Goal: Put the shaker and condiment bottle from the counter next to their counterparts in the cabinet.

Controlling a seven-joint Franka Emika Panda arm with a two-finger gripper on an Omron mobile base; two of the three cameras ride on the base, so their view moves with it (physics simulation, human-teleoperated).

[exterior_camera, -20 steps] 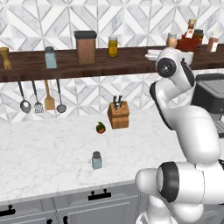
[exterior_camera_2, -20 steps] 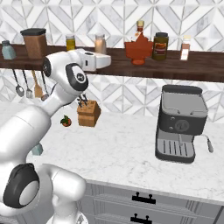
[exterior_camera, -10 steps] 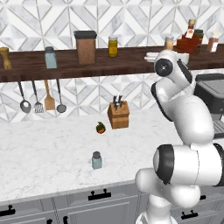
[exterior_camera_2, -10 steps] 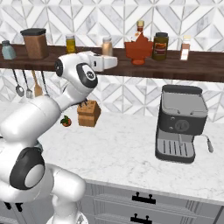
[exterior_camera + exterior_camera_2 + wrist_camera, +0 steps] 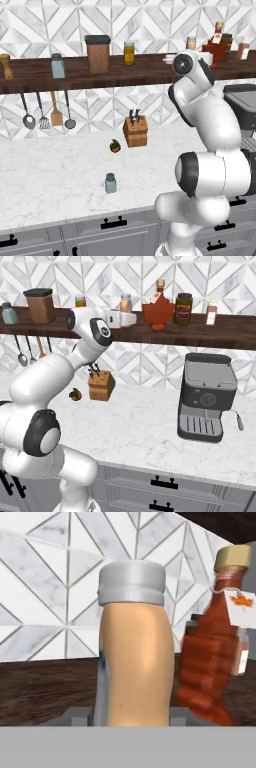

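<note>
My gripper (image 5: 132, 716) is shut on the peach-orange condiment bottle (image 5: 134, 662), which stands upright between the fingers. It is up at the dark wooden cabinet shelf (image 5: 200, 333), just left of the red sauce bottle (image 5: 210, 662) and close to it. From the right base view the condiment bottle (image 5: 125, 303) sits by the gripper (image 5: 131, 317), with the red bottle (image 5: 159, 308) and a dark-capped jar (image 5: 183, 308) to its right. One pale blue-grey shaker (image 5: 110, 183) stands on the marble counter (image 5: 50, 185). Its twin (image 5: 58, 65) stands on the shelf at the left.
On the shelf stand a brown canister (image 5: 98, 54), a yellow jar (image 5: 129, 53) and a wooden pepper mill (image 5: 6, 66). Utensils (image 5: 47, 110) hang under it. A knife block (image 5: 135, 132) and a small red fruit (image 5: 115, 146) sit on the counter. A coffee machine (image 5: 206, 396) stands at the right.
The hand has carried the condiment bottle deeper in over the shelf, toward the wall. The shaker on the counter has not moved.
</note>
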